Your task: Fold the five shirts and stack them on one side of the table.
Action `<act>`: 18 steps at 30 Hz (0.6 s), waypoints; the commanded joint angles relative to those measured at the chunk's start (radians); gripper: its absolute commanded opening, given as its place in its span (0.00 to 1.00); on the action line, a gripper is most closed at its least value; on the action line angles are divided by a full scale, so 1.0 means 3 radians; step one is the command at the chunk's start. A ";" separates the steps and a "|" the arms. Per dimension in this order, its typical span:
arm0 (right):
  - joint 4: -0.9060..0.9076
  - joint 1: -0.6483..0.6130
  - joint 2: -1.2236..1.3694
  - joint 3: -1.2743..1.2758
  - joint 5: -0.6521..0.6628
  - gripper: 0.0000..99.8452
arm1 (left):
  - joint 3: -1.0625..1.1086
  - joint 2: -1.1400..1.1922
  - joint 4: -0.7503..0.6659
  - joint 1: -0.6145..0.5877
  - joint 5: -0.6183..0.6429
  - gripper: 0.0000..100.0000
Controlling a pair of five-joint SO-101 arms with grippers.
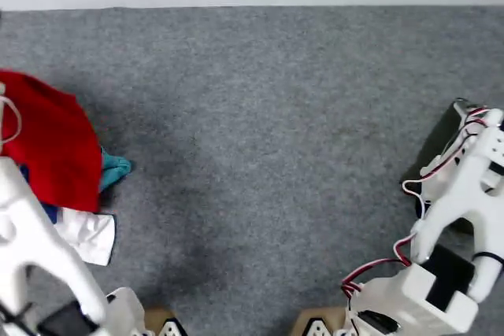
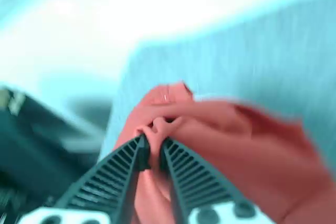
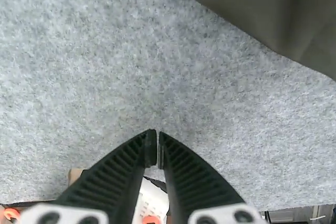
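Left claw (image 2: 154,142): pinched on a raised fold of the red shirt (image 2: 236,145). Cloth gathered between the two ribbed black fingers (image 2: 121,166), tips nearly together. Rest of the red shirt hanging beyond and beside the claw.

Right claw (image 3: 157,135): pressed together, tips touching, nothing between them. Held above bare grey table (image 3: 105,51), apart from the dark shirt (image 3: 262,9) at the far corner of that surface.

Seen from the high view, at the left edge of the table (image 1: 268,108): red shirt (image 1: 51,143), lifted and hanging from the left claw, in front of a pile. Under its near edge:
- teal shirt (image 1: 115,169), one corner out toward the middle of the table;
- blue cloth (image 1: 49,212), a thin strip, too little exposed to tell its shape;
- white shirt (image 1: 90,235), nearest the arm bases, partly under the left arm (image 1: 35,249).

All four pieces overlapping in that view.

At the right edge: dark shirt (image 1: 441,143), flat, partly covered by the right arm (image 1: 461,202), well apart from the pile on the left, with bare grey table between. Red and white wires (image 1: 378,269) looped along the right arm.
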 commanded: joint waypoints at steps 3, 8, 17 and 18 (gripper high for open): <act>0.0146 -0.0033 -0.0176 -0.0015 -0.0041 0.01 | -0.0258 -0.0557 -0.0302 0.0829 0.0440 0.00; 0.0146 -0.0033 -0.0176 -0.0015 -0.0041 0.01 | -0.0263 -0.0578 -0.0435 0.1765 0.0670 0.00; 0.0146 -0.0043 -0.0176 -0.0015 -0.0026 0.01 | 0.0596 0.0425 -0.0399 0.2537 0.0670 0.01; 0.0146 -0.0049 -0.0176 -0.0015 -0.0026 0.01 | 0.0708 0.0573 -0.0353 0.2506 0.0675 0.03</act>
